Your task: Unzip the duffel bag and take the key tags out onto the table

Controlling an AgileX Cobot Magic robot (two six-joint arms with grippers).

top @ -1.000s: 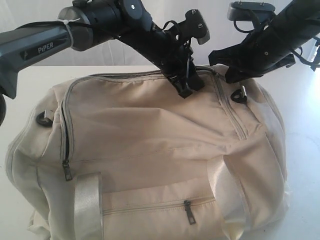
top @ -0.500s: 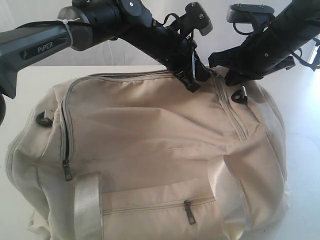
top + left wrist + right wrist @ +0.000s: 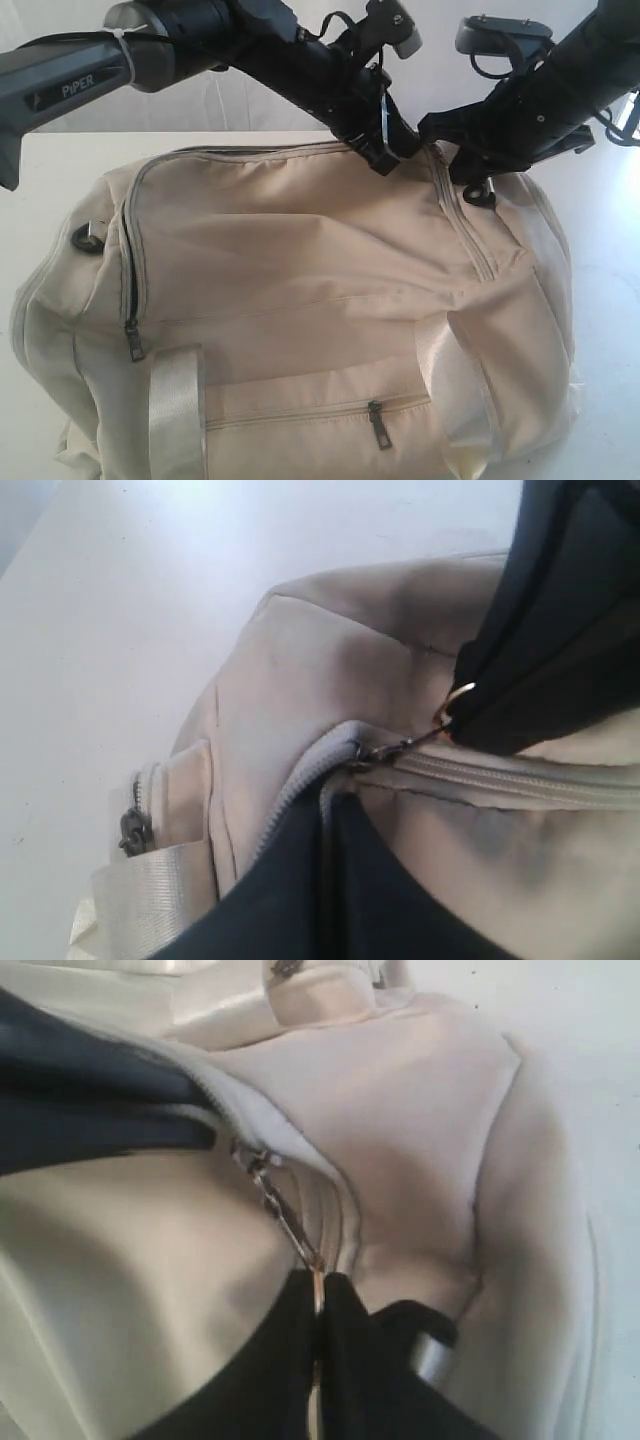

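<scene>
The cream duffel bag (image 3: 300, 260) fills most of the white table (image 3: 50, 180). My left gripper (image 3: 383, 160) reaches across to the bag's far top edge. In the left wrist view it (image 3: 325, 825) is shut on the bag's fabric edge right beside the top zipper. My right gripper (image 3: 464, 170) is close beside it, shut on that zipper's metal pull (image 3: 285, 1215). The same pull (image 3: 400, 748) stretches taut from the slider to the right gripper's fingers (image 3: 540, 630). The zipper track looks closed past the slider. The key tags are hidden.
A side zipper with a dark pull (image 3: 133, 340) runs down the bag's left end, near a black D-ring (image 3: 88, 235). A front pocket zipper pull (image 3: 378, 425) lies between two shiny webbing handles (image 3: 175, 410). Bare table shows at the far right (image 3: 610, 300).
My left gripper has shifted a little right and towards the back along the bag's top edge, and its arm has risen. The right gripper has dipped slightly over the D-ring.
</scene>
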